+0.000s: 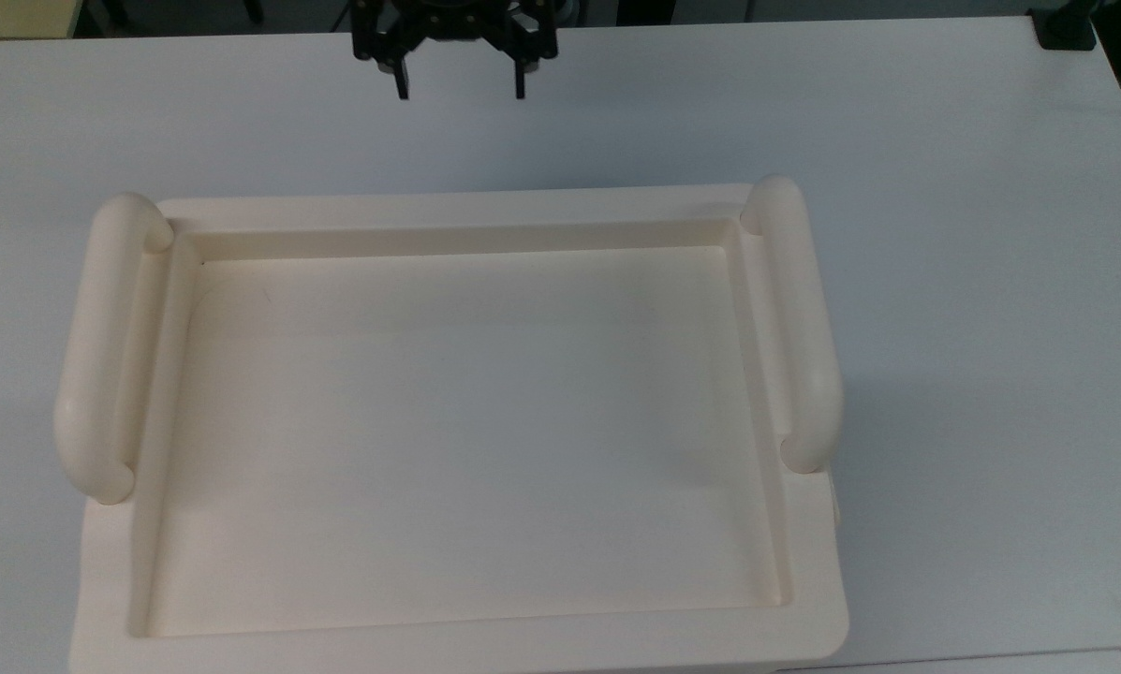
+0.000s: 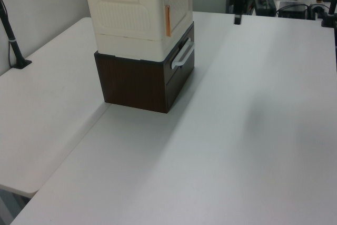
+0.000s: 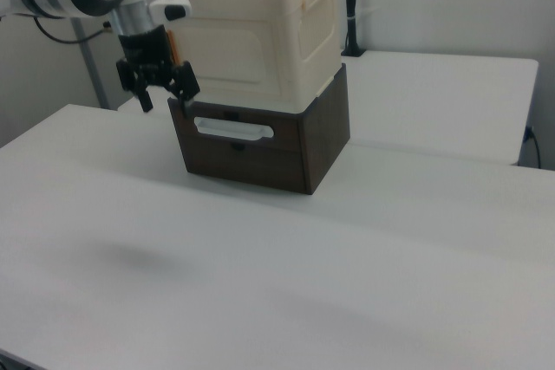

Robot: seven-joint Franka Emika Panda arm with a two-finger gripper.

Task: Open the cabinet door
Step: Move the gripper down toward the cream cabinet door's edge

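While jaws gape, cabinet door [image 3: 227,54] closed.

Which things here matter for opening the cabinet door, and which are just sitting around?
In the job:
- end effector, open
- cabinet door
- orange fitting at the door's edge
- cream cabinet

Just there:
- dark drawer unit underneath
- tubular side handles
- black post
- white table

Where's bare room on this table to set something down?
The white table is bare in front of the dark brown wooden drawer box and past the cream plastic cabinet toward the top view's right. Crowded spot: the cabinet front, where the black gripper hangs, jaws open.
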